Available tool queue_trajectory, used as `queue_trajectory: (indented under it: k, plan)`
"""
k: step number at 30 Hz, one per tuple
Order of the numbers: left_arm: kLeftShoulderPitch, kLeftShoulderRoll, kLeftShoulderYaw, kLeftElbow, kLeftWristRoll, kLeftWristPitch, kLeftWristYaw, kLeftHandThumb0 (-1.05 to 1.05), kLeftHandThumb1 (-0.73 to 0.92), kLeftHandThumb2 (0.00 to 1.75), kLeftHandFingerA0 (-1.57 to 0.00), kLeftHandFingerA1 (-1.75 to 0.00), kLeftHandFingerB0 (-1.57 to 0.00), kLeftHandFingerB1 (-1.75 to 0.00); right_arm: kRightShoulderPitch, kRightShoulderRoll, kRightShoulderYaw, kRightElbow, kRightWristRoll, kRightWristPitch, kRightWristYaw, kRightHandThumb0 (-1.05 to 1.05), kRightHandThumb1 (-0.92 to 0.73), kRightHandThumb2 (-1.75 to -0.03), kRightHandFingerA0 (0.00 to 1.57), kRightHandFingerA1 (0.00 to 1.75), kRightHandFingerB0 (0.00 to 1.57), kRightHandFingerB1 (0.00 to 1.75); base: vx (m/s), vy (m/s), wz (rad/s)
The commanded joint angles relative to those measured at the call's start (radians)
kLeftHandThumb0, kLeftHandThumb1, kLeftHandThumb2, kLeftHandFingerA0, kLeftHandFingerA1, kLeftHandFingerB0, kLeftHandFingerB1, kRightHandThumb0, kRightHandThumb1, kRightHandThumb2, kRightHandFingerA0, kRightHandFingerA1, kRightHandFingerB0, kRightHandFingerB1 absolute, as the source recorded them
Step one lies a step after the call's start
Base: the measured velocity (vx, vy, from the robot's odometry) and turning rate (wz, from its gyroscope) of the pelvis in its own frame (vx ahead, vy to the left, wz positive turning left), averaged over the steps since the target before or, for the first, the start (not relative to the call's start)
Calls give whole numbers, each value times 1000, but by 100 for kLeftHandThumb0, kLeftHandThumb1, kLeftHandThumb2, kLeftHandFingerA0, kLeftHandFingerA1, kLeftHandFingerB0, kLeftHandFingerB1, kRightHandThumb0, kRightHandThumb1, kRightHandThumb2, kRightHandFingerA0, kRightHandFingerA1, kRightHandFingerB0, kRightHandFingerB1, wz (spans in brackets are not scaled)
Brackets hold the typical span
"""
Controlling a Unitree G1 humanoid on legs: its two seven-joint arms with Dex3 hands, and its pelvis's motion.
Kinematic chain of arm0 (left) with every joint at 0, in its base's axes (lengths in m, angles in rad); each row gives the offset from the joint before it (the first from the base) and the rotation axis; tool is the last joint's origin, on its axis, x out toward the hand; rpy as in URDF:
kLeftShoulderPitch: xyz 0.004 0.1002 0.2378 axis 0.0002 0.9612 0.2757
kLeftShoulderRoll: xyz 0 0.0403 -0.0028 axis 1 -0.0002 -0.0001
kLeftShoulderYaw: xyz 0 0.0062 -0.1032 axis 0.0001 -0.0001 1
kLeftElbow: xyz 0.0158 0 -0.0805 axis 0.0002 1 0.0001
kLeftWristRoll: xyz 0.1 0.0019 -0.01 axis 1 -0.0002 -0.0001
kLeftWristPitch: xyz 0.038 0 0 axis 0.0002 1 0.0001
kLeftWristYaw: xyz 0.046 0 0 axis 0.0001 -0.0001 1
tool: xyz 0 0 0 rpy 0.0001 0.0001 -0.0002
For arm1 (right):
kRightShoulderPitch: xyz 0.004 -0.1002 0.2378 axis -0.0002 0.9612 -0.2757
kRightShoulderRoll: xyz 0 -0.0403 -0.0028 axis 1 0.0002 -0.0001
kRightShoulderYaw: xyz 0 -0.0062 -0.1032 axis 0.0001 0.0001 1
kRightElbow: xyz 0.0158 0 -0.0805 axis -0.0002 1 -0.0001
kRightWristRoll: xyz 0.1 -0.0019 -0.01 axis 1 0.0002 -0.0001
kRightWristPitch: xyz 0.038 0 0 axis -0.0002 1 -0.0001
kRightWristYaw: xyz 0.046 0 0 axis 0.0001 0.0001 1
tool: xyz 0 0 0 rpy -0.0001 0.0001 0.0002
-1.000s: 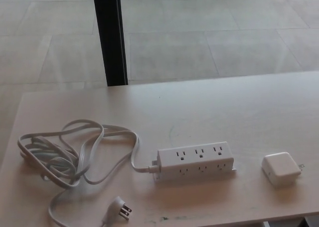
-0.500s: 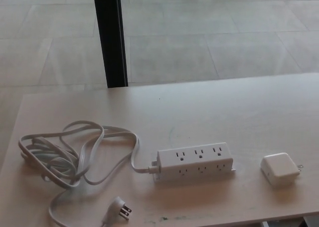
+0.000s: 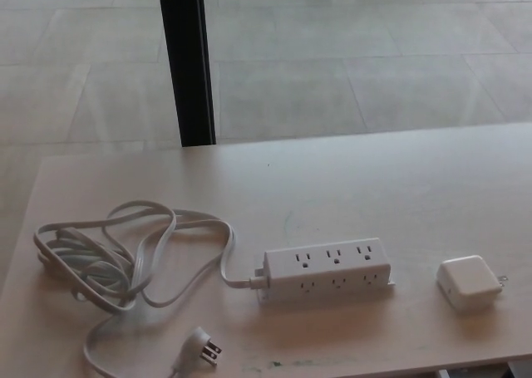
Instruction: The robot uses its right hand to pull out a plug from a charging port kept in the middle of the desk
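Note:
A white power strip (image 3: 327, 269) lies in the middle of the pale desk (image 3: 349, 179), its sockets all bare. To its right rests a white square charger plug (image 3: 469, 282), on its side with its prongs pointing right, apart from the strip. The strip's white cord (image 3: 125, 257) loops in a loose bundle at the left and ends in a flat plug (image 3: 199, 348) near the front edge. Neither of my hands shows in the head view.
A black vertical post (image 3: 186, 62) stands behind the desk's far edge at the left. Grey tiled floor (image 3: 357, 54) lies beyond. The desk's front edge runs along the bottom of the picture.
The whole picture has shifted very slightly, so the camera moved a little. The strip, the charger and the cord lie where they were.

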Motion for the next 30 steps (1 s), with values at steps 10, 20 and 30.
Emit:
queue_trajectory:
  k: [10,20,30]
  plan:
    - [-23,42,-17,13,6,34,14,-83,92,79,-74,-56,-56,-43,26,-4,162,-1,177,-45,-91,-103,-76,-61,107,93,69,95,0,0,0]
    - [-21,37,-13,13,-7,32,5,-86,92,83,-76,-58,-54,-43,40,-14,213,-42,253,-25,-90,-101,-70,-61,116,88,64,94,0,0,0]
    - [-24,33,-15,19,-6,33,5,-78,78,117,-71,-64,-52,-55,-38,-85,298,2,268,-1,-36,-66,-66,-60,94,69,58,48,0,0,0]
